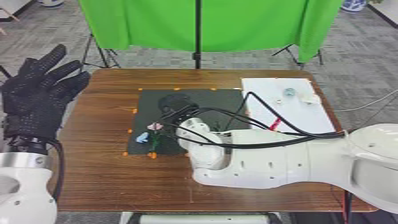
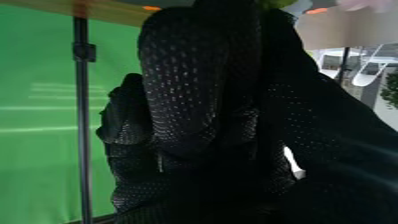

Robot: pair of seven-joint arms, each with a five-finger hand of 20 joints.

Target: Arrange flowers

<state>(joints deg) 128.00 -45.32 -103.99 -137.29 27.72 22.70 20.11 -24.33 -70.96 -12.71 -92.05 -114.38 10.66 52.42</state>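
Note:
My right hand (image 1: 175,103) is over the dark mat (image 1: 197,96), partly hidden behind its own wrist and cables. A pink flower (image 1: 155,126) and a light blue flower (image 1: 142,137) lie on the mat's near left part, with a green stem (image 1: 156,143) beside them. In the right wrist view my right hand (image 2: 182,85) has a yellow-green piece (image 2: 274,4) at its far end and a pale pink flower (image 2: 357,4) close by. Whether it holds anything is unclear. My left hand (image 1: 40,95) is raised at the table's left side, fingers straight and empty.
A white sheet (image 1: 306,112) on the right of the wooden table (image 1: 98,172) carries a small pale blue object (image 1: 289,92) and a whitish object (image 1: 311,99). My right arm and loose black cables cross above it. A green screen (image 1: 147,27) stands behind.

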